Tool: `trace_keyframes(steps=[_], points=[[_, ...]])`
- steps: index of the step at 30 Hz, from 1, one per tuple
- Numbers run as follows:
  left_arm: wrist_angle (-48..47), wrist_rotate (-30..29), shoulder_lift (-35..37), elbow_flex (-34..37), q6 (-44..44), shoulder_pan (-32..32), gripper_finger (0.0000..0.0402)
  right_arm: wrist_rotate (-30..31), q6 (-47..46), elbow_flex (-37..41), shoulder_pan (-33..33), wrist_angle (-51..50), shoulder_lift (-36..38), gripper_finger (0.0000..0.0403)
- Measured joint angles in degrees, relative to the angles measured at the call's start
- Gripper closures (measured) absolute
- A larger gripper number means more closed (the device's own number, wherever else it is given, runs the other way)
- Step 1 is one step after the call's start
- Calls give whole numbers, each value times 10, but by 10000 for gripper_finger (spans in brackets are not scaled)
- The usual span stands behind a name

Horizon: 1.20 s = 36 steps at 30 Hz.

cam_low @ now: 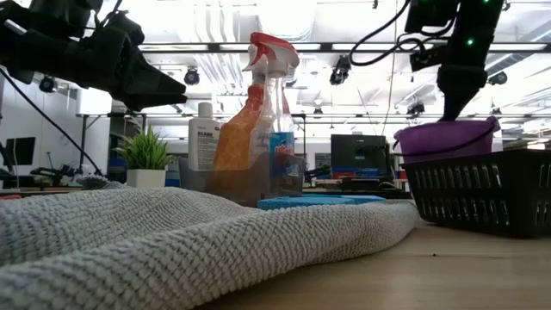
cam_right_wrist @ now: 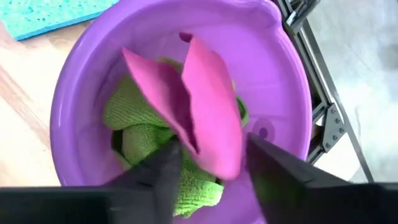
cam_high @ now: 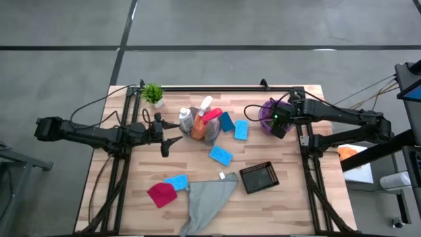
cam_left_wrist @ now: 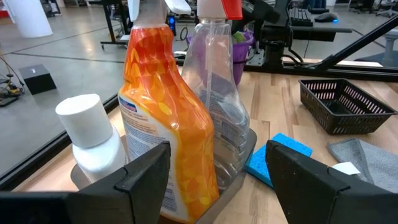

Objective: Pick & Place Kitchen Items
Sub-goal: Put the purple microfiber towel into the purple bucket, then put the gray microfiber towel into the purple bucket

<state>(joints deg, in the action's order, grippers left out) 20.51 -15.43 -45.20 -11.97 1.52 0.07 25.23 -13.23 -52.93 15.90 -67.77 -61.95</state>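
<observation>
The right gripper (cam_right_wrist: 208, 171) hangs over the purple bowl (cam_high: 266, 118) at the desk's (cam_high: 283, 204) right edge, its 2 fingers parted around a magenta cloth (cam_right_wrist: 205, 112) that stands folded on a green cloth (cam_right_wrist: 134, 130) inside the bowl; whether they press it I cannot tell. The left gripper (cam_left_wrist: 217, 171) is spread wide and empty, facing a grey tray (cam_left_wrist: 239, 171) holding 3 bottles: the white bottle (cam_left_wrist: 93, 140), the orange-and-white bottle (cam_left_wrist: 165, 106) and a clear spray bottle (cam_left_wrist: 217, 93). A blue sponge (cam_left_wrist: 277, 155) lies just beside the tray.
</observation>
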Motion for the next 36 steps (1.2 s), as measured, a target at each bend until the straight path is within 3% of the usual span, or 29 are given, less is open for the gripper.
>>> trace_keyframes(steps=[4, 7, 14, 19, 22, 26, 36], points=[[0, 0, 0, 0, 0, 0, 138, 0, 11, 0, 0, 0, 4, 134], [0, 0, 0, 0, 0, 0, 138, 0, 12, -11, -1, 1, 6, 99], [-1, 0, 0, 0, 0, 0, 138, -2, 34, -54, -12, 6, 17, 85], [-1, 0, 0, 0, 0, 0, 138, -71, 52, -59, -49, 88, 28, 85], [-1, 0, 0, 0, 0, 0, 138, -111, 59, -59, -95, 145, 15, 85], [-2, 0, 0, 0, 0, 0, 138, -116, 67, -59, -182, 215, -28, 85], [-3, 0, 0, 0, 0, 0, 138, -136, 27, -76, -376, 407, -199, 85]])
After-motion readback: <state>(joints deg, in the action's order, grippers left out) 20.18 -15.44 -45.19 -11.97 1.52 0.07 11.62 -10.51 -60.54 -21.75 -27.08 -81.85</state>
